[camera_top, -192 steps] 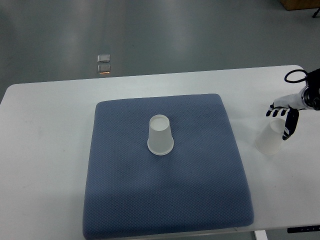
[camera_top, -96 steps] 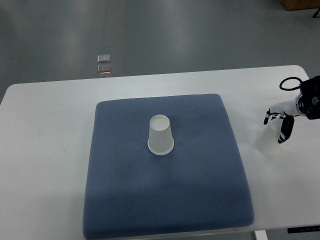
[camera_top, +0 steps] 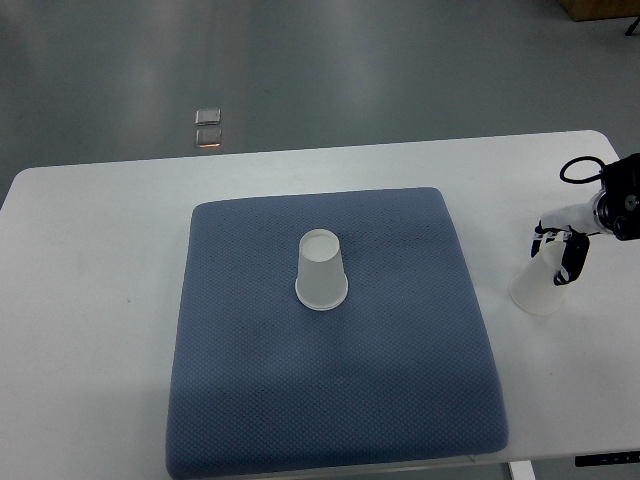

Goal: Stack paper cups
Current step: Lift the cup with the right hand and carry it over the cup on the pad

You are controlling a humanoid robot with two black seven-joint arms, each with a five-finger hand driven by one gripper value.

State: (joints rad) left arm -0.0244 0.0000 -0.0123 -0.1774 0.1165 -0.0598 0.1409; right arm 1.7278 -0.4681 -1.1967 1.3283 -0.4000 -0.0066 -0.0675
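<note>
While the white table (camera_top: 100, 260) and the blue mat (camera_top: 330, 400) on it look unchanged from a second ago, my right hand (camera_top: 562, 250) at the right edge has shifted: a second ago the fingers were fanned out above and beside the loose cup (camera_top: 540, 285), now they're drawn in against its upper part, with the dark fingers (camera_top: 572, 262) lying down its right flank. Reads to me as the grasp closing, so pickup is underway but not confirmed. The cup base has stayed on the bare table, just off the mat's right edge, maybe tipped slightly toward the hand. I'd call the hand wrapped on that cup near its top, though the translucent wall hides how firm the contact is. Target is the other cup (camera_top: 321, 270), upside down, wide rim on the mat, sitting near mat centre, well apart from the hand to the left. Both cups are mouth-down as far as I can tell, so the held one should drop over the centre one without flipping. Next needs a clean lift, a long traverse left over the mat and a centred lowering. Risk: thin cup squashing or slipping in the grip. Left arm isn't visible.
</note>
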